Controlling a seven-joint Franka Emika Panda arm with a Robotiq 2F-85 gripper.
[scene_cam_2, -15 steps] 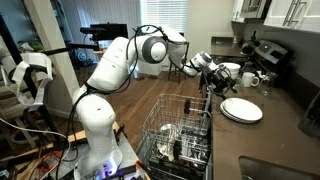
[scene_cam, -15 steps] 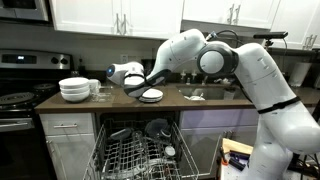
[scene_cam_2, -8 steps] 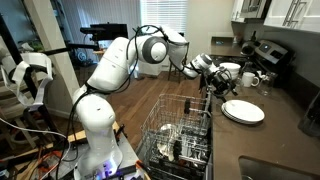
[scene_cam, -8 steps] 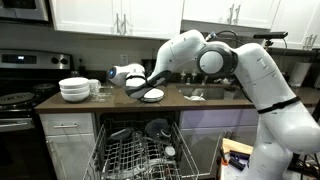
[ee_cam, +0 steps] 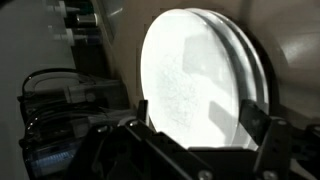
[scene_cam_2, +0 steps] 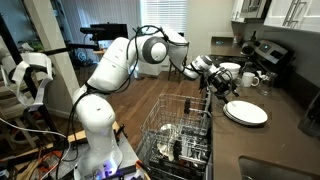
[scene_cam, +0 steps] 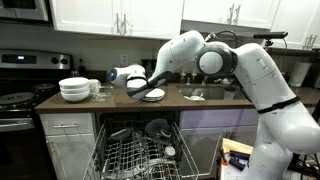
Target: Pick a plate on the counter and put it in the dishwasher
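Observation:
A stack of white plates lies flat on the dark brown counter, above the dishwasher, whose door is down and wire rack pulled out. My gripper is low at the plates' edge. In the wrist view the top plate fills the middle, with the rims of more plates showing at its right side. My gripper is open, its two dark fingers spread wide across the plate's near edge. Whether they touch the plate I cannot tell.
A stack of white bowls and a glass stand on the counter beside the stove. A white mug sits beyond the plates. Dishes stand among the prongs of the pulled-out rack. A sink is set into the counter.
The plates have slid a little along the counter, away from the gripper's side. The arm has barely shifted, and the fingers have begun to narrow slightly.

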